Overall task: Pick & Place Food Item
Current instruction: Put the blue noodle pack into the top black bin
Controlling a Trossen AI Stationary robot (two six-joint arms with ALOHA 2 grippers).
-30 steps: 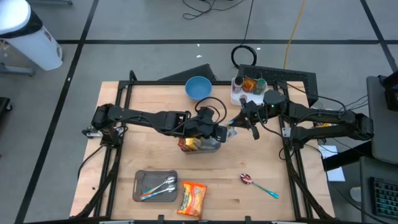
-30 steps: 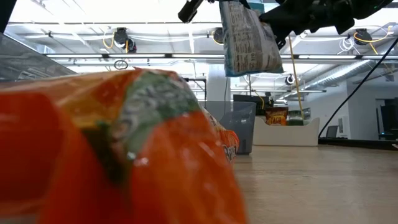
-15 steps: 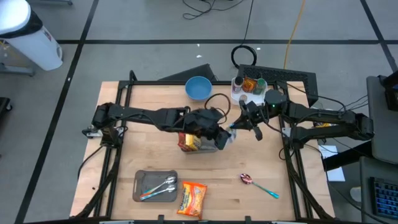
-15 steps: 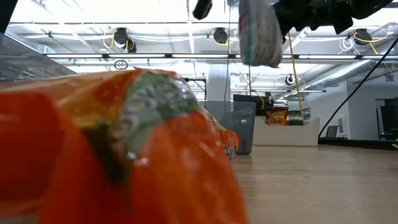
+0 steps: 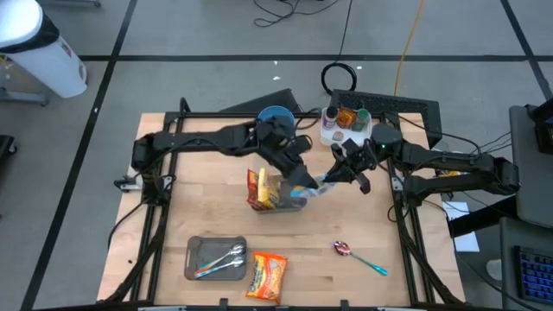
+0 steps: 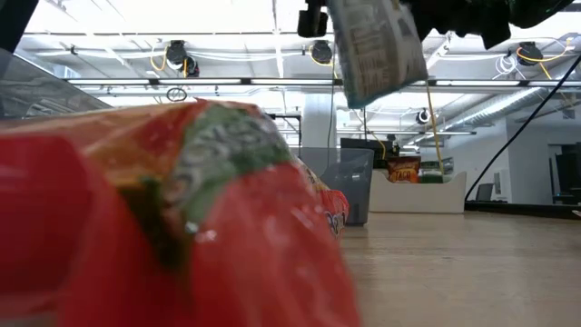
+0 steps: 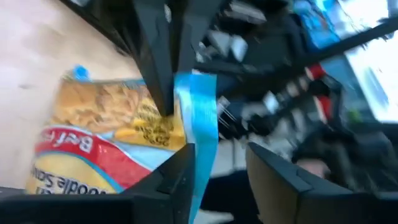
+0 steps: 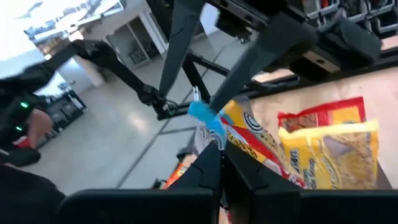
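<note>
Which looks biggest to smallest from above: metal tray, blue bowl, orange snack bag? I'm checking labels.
High view, by apparent footprint:
1. metal tray
2. orange snack bag
3. blue bowl, though the left arm covers part of it, so its place behind the bag is unsure.

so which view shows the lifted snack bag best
The right wrist view: the snack bag fills it, printed front facing the camera. The high view shows it small, beside the left gripper. The low view catches only its back; the left wrist view is blurred.

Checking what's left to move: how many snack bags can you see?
2. One snack bag hangs mid-table between the left gripper and right gripper; an orange bag lies at the near edge beside the tray.
</note>
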